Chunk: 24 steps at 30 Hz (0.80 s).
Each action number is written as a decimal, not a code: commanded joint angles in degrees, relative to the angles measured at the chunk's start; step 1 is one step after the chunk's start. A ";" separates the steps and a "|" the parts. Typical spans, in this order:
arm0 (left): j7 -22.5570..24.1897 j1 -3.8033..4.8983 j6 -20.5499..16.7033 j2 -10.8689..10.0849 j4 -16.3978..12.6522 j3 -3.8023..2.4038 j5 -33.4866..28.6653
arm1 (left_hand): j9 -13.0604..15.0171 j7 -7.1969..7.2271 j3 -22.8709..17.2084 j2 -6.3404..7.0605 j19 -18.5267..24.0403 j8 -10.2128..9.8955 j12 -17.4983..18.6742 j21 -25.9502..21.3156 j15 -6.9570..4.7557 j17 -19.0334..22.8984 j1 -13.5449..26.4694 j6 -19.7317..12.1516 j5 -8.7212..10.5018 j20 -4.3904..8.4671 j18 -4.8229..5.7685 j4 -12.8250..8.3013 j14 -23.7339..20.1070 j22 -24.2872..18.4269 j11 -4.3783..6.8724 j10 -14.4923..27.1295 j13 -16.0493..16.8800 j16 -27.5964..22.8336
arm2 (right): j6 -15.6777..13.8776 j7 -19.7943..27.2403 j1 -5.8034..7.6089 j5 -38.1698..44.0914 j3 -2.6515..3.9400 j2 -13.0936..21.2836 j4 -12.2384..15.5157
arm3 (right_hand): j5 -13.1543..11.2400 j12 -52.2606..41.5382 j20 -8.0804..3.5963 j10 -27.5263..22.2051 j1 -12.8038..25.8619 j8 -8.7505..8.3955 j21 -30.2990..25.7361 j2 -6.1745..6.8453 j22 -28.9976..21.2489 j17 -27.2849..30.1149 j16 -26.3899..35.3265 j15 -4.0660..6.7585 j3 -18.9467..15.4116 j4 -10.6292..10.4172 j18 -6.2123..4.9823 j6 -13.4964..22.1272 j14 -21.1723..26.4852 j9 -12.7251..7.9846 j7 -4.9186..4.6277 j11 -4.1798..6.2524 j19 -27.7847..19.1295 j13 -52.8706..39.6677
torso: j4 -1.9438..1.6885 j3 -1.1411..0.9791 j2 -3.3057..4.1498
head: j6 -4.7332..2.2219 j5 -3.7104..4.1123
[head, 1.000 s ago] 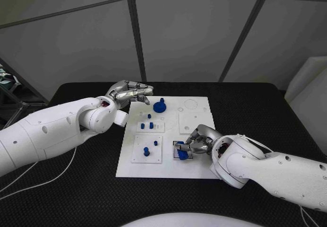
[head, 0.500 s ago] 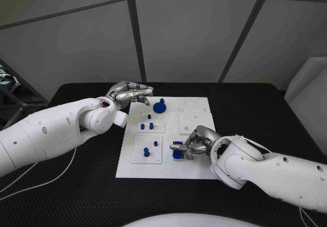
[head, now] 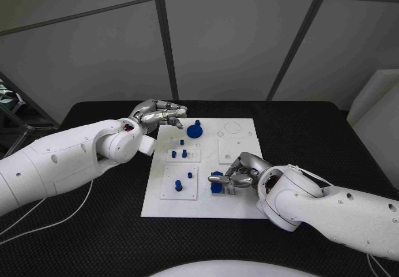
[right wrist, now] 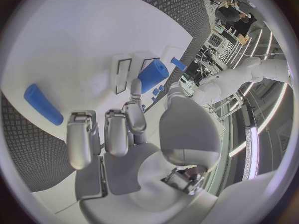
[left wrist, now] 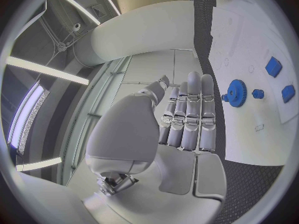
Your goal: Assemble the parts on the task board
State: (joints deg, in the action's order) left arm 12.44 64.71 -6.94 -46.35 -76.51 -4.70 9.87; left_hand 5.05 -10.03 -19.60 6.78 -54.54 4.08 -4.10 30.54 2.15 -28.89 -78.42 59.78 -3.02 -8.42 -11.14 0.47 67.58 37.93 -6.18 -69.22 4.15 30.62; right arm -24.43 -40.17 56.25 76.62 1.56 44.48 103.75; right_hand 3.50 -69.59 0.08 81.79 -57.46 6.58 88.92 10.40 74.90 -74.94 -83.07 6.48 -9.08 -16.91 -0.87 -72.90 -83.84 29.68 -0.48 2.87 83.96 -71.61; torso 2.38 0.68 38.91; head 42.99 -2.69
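Here the right hand [head: 237,173] pinches a blue cylinder [head: 218,179], apparently lying sideways, over the task board [head: 241,205] near its slotted plate. The left hand [head: 158,113], fingers curled and seemingly empty, hovers by the blue gear [head: 195,130].

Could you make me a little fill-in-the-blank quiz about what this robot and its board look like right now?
1. The task board lying on the black table is ____ in colour.
2. The blue gear sits at the board's far edge, nearest the robot's ____ hand.
3. The fingers of the right hand touch a small ____ part on the board.
4. The left hand holds ____.

Missing words: white; left; blue; nothing
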 commanded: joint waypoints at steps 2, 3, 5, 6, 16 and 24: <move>0.08 0.09 0.71 0.03 -0.04 -0.03 -0.17 | -0.05 -0.03 0.44 0.23 -0.40 -0.36 0.16 -0.13 0.24 0.04 0.11 -0.57 0.21 -0.09 0.84 -0.05 -0.30 -0.10 -0.15 0.45 0.04 -0.32 | -0.45 -2.08 0.04 3.09 0.00 0.71 0.96 | 3.34 -0.11 -0.31 -0.09 -8.05 -0.36 0.15 -2.54 14.50 -6.66 0.00 0.20 2.71 0.97 0.63 -0.16 -4.19 0.85 -0.14 0.35 5.70 -0.21 | 0.04 -0.02 0.00 | -0.03 -0.03; 0.08 0.09 0.72 0.03 -0.04 -0.03 -0.17 | -0.05 -0.03 0.44 0.23 -0.40 -0.36 0.16 -0.13 0.24 0.04 0.11 -0.57 0.21 -0.09 0.84 -0.05 -0.30 -0.10 -0.15 0.45 0.04 -0.32 | -0.22 -1.99 0.04 3.33 -0.01 0.91 1.17 | 3.52 -0.15 -0.33 -0.07 -9.68 -0.36 0.21 -2.68 14.54 -6.68 -0.01 0.22 3.01 1.66 0.64 -0.20 -4.19 1.00 -0.10 0.39 5.72 -0.25 | 0.03 -0.01 -0.02 | 0.02 -0.01; 0.07 0.08 0.73 0.02 -0.02 -0.02 -0.17 | -0.06 -0.05 0.50 0.26 -0.40 -0.36 0.15 -0.19 0.26 0.05 0.11 -0.60 0.23 -0.10 0.84 -0.05 -0.33 -0.13 -0.16 0.48 0.04 -0.36 | 0.22 -1.83 0.04 3.78 -0.01 1.22 1.53 | 3.63 -0.17 -0.37 -0.06 -11.99 -0.36 0.30 -2.88 14.60 -6.75 -0.06 0.25 3.27 2.85 0.67 -0.29 -4.21 1.28 -0.07 0.43 5.75 -0.27 | 0.03 0.00 -0.03 | 0.03 0.05; 0.08 0.08 0.74 0.02 -0.01 -0.02 -0.17 | -0.06 -0.05 0.50 0.26 -0.40 -0.36 0.15 -0.19 0.26 0.05 0.11 -0.60 0.23 -0.10 0.84 -0.05 -0.33 -0.13 -0.16 0.48 0.04 -0.36 | 0.45 -1.75 0.04 4.03 -0.01 1.37 1.71 | 3.63 -0.19 -0.39 -0.05 -12.92 -0.36 0.37 -2.90 14.65 -6.80 -0.09 0.25 3.30 3.44 0.69 -0.32 -4.22 1.42 -0.07 0.43 5.78 -0.28 | 0.05 -0.01 -0.03 | 0.03 0.04; 0.09 0.08 0.76 0.08 0.14 0.06 -0.17 | -0.07 -0.06 0.54 0.29 -0.41 -0.36 0.15 -0.23 0.27 0.05 0.13 -0.62 0.23 -0.11 0.85 -0.04 -0.34 -0.16 -0.18 0.50 0.04 -0.38 | 0.77 -2.35 0.03 6.27 -0.01 1.76 1.75 | 3.60 -0.46 -0.49 0.12 -16.74 -0.50 0.74 -4.34 14.88 -7.12 -0.33 0.36 3.24 6.52 0.78 -0.60 -4.29 2.18 0.13 0.60 5.92 -0.54 | -0.03 0.03 -0.04 | -0.01 0.18; 0.10 0.07 0.75 0.04 0.16 0.12 -0.17 | -0.07 -0.06 0.54 0.29 -0.41 -0.36 0.15 -0.23 0.27 0.05 0.13 -0.62 0.23 -0.11 0.85 -0.04 -0.34 -0.16 -0.18 0.50 0.04 -0.38 | 1.04 -2.33 0.03 7.23 -0.01 1.72 1.49 | 3.71 -0.52 -0.53 0.17 -17.31 -0.55 0.80 -4.74 14.92 -7.15 -0.35 0.42 3.02 7.23 0.80 -0.73 -4.29 2.37 0.23 0.68 5.94 -0.59 | 0.00 0.07 -0.01 | -0.19 0.18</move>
State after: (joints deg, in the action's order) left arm 12.33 64.70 -6.80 -46.34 -76.32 -4.56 9.87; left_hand 5.06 -10.24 -19.29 6.78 -54.54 4.08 -4.11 30.54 2.36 -28.89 -78.42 59.57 -3.02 -8.42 -11.14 0.46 67.37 37.85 -6.38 -69.02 4.15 30.62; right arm -23.96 -40.16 56.24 82.24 1.55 46.24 105.19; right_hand 6.97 -69.89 0.08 82.00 -74.39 6.37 89.36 5.66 74.90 -74.93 -83.07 6.48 -6.05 -10.07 -0.87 -73.11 -83.84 31.99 -0.26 3.08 83.96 -72.19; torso 2.38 0.73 38.85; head 42.85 -2.46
